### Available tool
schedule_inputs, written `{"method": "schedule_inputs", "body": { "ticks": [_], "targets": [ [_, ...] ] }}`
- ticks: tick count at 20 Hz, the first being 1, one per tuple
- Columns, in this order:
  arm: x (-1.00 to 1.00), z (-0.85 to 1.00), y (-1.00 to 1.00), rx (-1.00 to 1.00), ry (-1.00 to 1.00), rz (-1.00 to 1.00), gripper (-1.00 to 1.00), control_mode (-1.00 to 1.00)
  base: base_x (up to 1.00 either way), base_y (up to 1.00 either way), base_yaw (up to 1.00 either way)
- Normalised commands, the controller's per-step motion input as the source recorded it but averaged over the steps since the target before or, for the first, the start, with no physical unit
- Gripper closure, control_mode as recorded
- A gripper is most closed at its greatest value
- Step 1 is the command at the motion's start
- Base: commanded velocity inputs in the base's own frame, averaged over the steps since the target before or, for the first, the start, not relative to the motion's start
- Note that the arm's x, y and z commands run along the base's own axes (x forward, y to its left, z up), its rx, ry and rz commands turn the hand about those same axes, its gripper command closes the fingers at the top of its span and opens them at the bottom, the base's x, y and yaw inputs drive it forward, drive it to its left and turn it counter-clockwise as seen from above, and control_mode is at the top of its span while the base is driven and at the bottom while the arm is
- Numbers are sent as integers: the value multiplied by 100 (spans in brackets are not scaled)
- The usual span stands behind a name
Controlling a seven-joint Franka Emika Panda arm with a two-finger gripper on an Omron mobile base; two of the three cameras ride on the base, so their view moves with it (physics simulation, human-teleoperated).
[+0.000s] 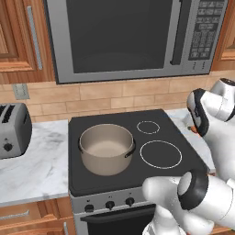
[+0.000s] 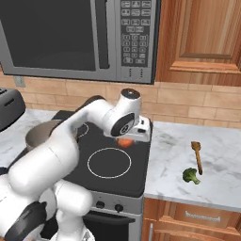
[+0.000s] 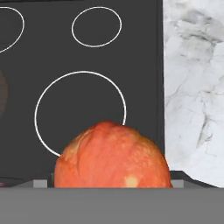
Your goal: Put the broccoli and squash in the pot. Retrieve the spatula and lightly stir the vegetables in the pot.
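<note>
Squash (image 3: 113,155): rounded, orange-red, smooth skin with pale mottling and faint ribs, filling the lower middle of the hand view right at the gripper (image 2: 126,141). Seen in the right base view as a small orange patch (image 2: 124,142) just under the white hand, above the right part of the stove top (image 2: 70,176), near its edge with the bench (image 2: 207,188). Sits between jaws spread wide (fingertips themselves hidden by the fruit, so real contact cannot be told). No clear long axis; roughly ball-shaped.

Pot (image 1: 107,148): wide, round, beige-tan metal with a pale matte inside and small dark side handles, upright on the left front of the black glass stove top, open mouth up. Two white burner rings to its right, the smaller one (image 1: 148,127) behind the larger (image 1: 160,154).

Broccoli (image 2: 190,175): small, dark green, lumpy, lying on the white marbled bench right of the stove. Spatula (image 2: 197,155): slim light-brown wood, just beside the broccoli, long axis running roughly front to back, wider flat head at the far end, handle toward the front edge and ending next to the broccoli.

Above, a steel microwave (image 1: 133,36) with a dark door and keypad; tan tile wall behind; a silver toaster (image 1: 13,131) on the left bench (partly cut off); wooden cabinets (image 2: 202,37) around.
</note>
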Motion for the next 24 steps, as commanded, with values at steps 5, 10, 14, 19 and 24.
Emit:
{"method": "schedule_inputs", "body": {
  "ticks": [5,10,14,19,24],
  "targets": [
    [-8,42,100,-12,-1,14,100,-100,0,0,0],
    [0,18,100,-15,0,21,100,-100,0,0,0],
    [0,24,100,-12,0,28,100,-100,0,0,0],
    [0,3,100,-2,0,31,100,-100,0,0,0],
    [5,0,100,1,-5,33,100,-100,0,0,0]
  ]
}}
